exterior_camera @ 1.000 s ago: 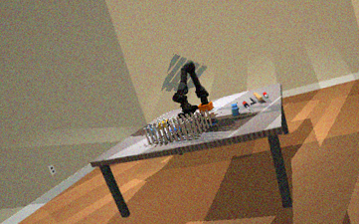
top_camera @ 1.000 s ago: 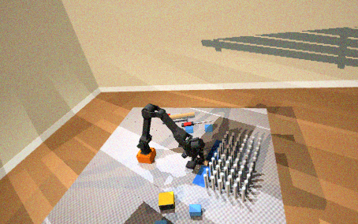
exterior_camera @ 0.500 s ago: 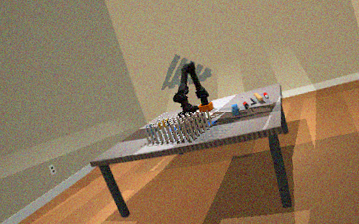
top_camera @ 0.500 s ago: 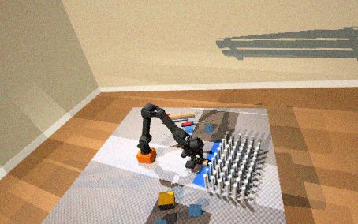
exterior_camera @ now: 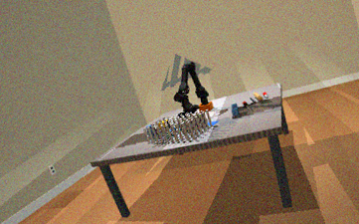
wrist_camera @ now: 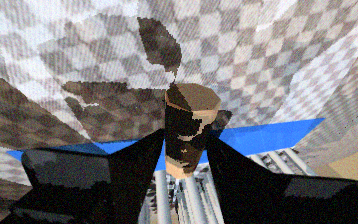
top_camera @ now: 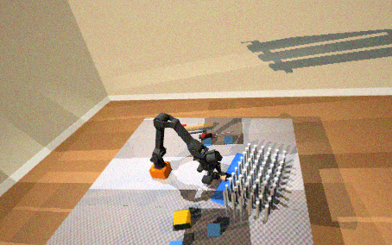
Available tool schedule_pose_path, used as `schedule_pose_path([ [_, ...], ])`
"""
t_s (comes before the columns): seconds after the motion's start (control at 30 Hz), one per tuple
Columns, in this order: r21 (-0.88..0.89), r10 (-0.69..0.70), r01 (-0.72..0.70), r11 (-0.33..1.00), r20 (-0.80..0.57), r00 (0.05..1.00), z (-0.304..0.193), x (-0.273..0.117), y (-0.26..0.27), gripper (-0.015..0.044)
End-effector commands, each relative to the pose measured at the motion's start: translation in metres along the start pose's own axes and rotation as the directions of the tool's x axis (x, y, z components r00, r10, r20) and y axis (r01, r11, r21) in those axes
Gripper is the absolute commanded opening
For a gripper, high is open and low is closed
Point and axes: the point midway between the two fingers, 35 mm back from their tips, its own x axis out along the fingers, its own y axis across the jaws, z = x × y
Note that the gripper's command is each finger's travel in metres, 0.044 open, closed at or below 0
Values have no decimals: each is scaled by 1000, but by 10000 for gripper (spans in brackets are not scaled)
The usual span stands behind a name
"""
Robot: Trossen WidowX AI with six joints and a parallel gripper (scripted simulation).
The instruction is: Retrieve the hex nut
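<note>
Table: patterned top in patches of light and shadow; order below follows the top view.
Orange base: on the table, at the foot of the arm.
Black arm: rises from the base, bends over at its high joint and slopes down toward the spacers.
Cut-off blue piece: partly visible at the lower picture edge.
Yellow block: on the table, well apart from the hand.
Wooden-handled item: lying on the far part of the table; exact type cannot be determined.
Red-handled tool: lying near the wooden-handled item, with a thin shaft.
Hand: grasping a tool by its handle; fingers on both sides of it, low over the near side of the spacer field.
Tan faceted handle: between the fingers; the tool's working end cannot be made out.
Blue block: on the table, near the yellow block.
Blue taped strip: flat along the front of the spacers, partly hidden by the hand in the wrist view.
Metal spacers: close rows, standing upright.
Hex nut: cannot be picked out in any view; its position cannot be confirmed.
</note>
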Motion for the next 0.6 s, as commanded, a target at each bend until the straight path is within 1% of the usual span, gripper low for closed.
schedule_pose_path([
  [0.0,5,0,0,1000,-1,1000,4,-2,0,0],
  [0.57,6,0,0,1000,0,1000,13,-5,0,0],
])
